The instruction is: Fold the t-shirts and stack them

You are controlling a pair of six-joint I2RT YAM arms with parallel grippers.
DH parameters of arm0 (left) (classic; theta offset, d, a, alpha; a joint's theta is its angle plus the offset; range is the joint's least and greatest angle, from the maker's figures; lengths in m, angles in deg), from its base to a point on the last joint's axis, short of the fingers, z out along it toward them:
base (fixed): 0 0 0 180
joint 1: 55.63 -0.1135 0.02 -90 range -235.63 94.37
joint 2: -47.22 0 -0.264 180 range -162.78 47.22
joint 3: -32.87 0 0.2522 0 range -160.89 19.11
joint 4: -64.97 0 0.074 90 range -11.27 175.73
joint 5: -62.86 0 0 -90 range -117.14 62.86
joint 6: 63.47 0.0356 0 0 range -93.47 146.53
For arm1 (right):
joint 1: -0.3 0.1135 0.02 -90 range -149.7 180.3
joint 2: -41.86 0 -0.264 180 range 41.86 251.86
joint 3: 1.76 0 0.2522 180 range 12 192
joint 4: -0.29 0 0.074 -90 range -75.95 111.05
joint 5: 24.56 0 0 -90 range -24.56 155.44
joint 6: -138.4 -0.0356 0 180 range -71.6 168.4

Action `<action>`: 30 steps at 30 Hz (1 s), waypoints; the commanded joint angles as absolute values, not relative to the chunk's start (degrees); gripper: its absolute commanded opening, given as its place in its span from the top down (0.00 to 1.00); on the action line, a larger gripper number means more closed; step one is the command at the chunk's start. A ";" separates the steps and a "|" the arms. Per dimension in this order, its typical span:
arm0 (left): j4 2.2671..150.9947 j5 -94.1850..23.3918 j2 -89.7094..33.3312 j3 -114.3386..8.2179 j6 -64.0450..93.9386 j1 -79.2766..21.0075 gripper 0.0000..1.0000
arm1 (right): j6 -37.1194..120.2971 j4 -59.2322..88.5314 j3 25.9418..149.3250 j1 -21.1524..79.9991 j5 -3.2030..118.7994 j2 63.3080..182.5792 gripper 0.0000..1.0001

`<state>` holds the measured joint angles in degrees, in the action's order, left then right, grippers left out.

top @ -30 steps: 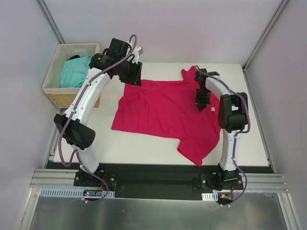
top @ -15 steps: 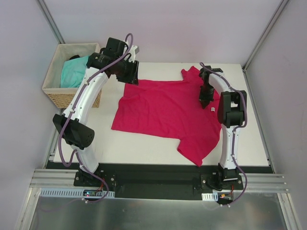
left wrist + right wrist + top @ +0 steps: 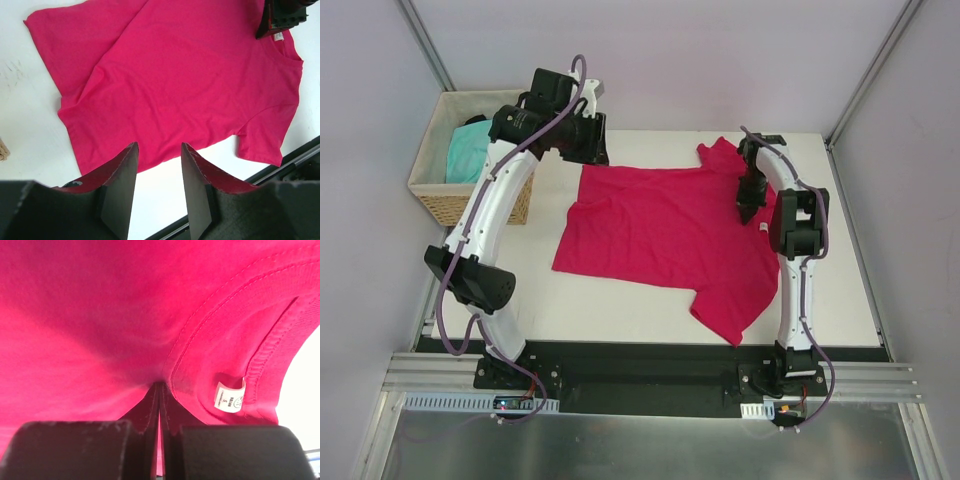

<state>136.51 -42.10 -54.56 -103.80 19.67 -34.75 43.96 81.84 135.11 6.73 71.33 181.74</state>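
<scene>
A crimson-pink t-shirt [image 3: 660, 230] [image 3: 190, 75] lies spread flat on the white table, neck toward the right arm. My right gripper [image 3: 750, 203] [image 3: 160, 385] is shut and empty, its tips at the fabric just beside the collar, close to the white neck label [image 3: 230, 397]. My left gripper [image 3: 586, 137] [image 3: 159, 150] hovers above the shirt's far left corner, open, with only table and shirt showing between its fingers. A turquoise t-shirt [image 3: 468, 155] lies bunched in the wicker basket [image 3: 435, 200].
The basket stands at the table's far left corner, beside the left arm's elbow. A black rail [image 3: 650, 365] runs along the near edge between the arm bases. Grey walls close in the back and both sides.
My left gripper has lifted a little, still over the shirt's far left corner. My right gripper has edged a little farther along the collar, still shut and empty.
</scene>
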 commanded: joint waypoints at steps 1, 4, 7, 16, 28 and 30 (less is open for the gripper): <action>137.18 -42.87 -51.05 -106.40 18.53 -35.16 0.60 | 42.87 84.37 141.81 4.25 67.47 185.74 0.99; 137.09 -42.96 -51.04 -106.49 18.62 -35.24 0.60 | 43.30 82.79 141.73 3.37 67.20 185.74 0.99; 137.27 -43.13 -51.04 -106.49 18.27 -35.24 0.60 | 43.92 80.68 141.02 2.67 66.41 185.13 0.99; 137.27 -43.75 -52.45 -107.72 17.47 -35.24 0.60 | 45.50 76.02 141.73 1.97 56.76 185.13 0.99; 126.21 -38.74 -57.45 -84.61 14.76 -36.20 0.67 | 44.72 63.44 125.82 5.30 45.05 161.07 0.53; 124.62 -39.17 -59.99 -84.34 13.70 -37.00 0.69 | 45.15 65.20 124.59 6.36 44.70 159.38 0.53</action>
<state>130.04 -40.85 -57.14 -85.75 16.35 -35.21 45.35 66.13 125.54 4.57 48.82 168.91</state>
